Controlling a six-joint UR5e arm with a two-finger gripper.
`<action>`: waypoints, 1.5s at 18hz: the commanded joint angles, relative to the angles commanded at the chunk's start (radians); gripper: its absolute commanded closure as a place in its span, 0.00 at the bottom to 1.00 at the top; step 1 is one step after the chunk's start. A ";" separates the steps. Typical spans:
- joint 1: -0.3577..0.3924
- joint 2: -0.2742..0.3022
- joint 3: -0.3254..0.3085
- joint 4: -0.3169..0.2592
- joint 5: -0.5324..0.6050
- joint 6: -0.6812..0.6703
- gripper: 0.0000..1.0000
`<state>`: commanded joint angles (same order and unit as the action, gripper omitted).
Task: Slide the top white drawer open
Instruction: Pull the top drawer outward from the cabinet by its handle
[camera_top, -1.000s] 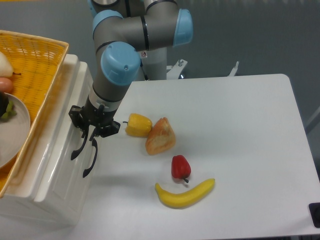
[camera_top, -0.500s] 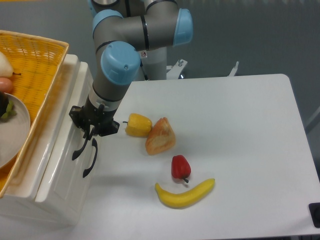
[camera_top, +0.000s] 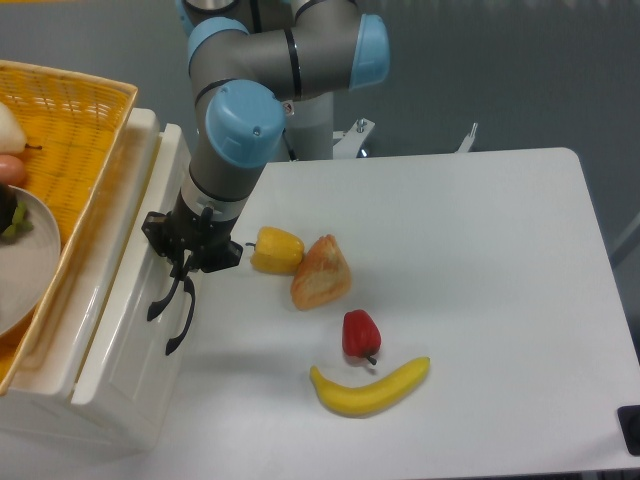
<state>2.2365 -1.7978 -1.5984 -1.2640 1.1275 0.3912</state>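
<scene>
Running from about 7 o'clock up toward 1 o'clock along the left side of the scene, the top white drawer (camera_top: 120, 300) is a glossy cream panel whose front faces the table at 3 o'clock, with the yellow woven basket (camera_top: 75, 140) sitting on the cabinet top above it. Its top edge is clenched by the gripper (camera_top: 185, 272), fingers closed around it. On the matte white table (camera_top: 480, 260) lie a yellow pepper (camera_top: 276, 250), a bread piece (camera_top: 321, 273), a red pepper (camera_top: 361, 334) and a banana (camera_top: 369, 388).

Bright, even overhead light; soft shadows, sharp focus, mild glare.
</scene>
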 joint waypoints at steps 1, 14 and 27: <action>0.002 -0.002 0.002 0.000 0.002 0.000 0.83; 0.077 -0.006 0.009 0.000 0.002 0.009 0.83; 0.152 -0.029 0.009 0.002 0.000 0.038 0.83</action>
<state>2.3884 -1.8270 -1.5892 -1.2625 1.1275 0.4295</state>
